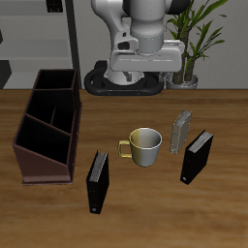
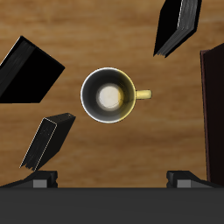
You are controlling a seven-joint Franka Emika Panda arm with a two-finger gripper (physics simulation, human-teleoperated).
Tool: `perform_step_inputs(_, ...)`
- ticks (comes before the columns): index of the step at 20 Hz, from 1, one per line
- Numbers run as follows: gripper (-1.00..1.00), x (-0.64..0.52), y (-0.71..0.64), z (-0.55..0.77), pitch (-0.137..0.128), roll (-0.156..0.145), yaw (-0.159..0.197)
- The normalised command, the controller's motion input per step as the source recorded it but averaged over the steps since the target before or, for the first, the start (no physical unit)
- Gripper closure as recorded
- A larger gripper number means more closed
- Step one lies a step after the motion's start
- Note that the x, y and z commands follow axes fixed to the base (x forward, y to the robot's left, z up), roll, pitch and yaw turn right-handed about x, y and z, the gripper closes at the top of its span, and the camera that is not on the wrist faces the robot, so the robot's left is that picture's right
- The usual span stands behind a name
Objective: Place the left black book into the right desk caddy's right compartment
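The left black book [image 1: 196, 158] stands upright on the wooden table, nearer the front edge than the grey book beside it; it also shows in the wrist view [image 2: 31, 70]. The right desk caddy [image 1: 48, 126], a dark reddish-brown open box with dividers, stands at the table's other side, and its wall shows in the wrist view [image 2: 214, 114]. My gripper [image 1: 143, 76] hangs high above the table, over the mug and apart from the book. In the wrist view my gripper [image 2: 114, 179] is open and empty, with its fingertips [image 2: 44, 179] wide apart.
A yellow mug [image 1: 143, 145] stands mid-table, right under the wrist camera [image 2: 108, 96]. A grey book [image 1: 180, 131] stands just behind the left black book. Another black book [image 1: 98, 181] stands near the front edge, by the caddy. A potted plant [image 1: 194, 39] is behind.
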Motion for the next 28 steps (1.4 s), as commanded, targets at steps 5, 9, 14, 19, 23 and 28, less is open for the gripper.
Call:
perform_step_inputs(5, -1.0, -0.1, 0.34, 0.01, -0.011, 0.009, -0.031)
perform_step_inputs(9, -1.0, -0.01, 0.38, -0.06, -0.012, 0.027, 0.003)
perform_step_inputs(14, -1.0, 0.07, 0.17, -0.04, 0.007, -0.007, -0.034)
perform_step_inputs(19, -1.0, 0.06, 0.19, -0.03, -0.008, -0.003, 0.006)
perform_step_inputs(23, -1.0, 0.06, 0.11, -0.01, 0.01, -0.001, -0.05)
perform_step_inputs(28, -1.0, -0.05, 0.13, -0.08, -0.017, 0.025, 0.01)
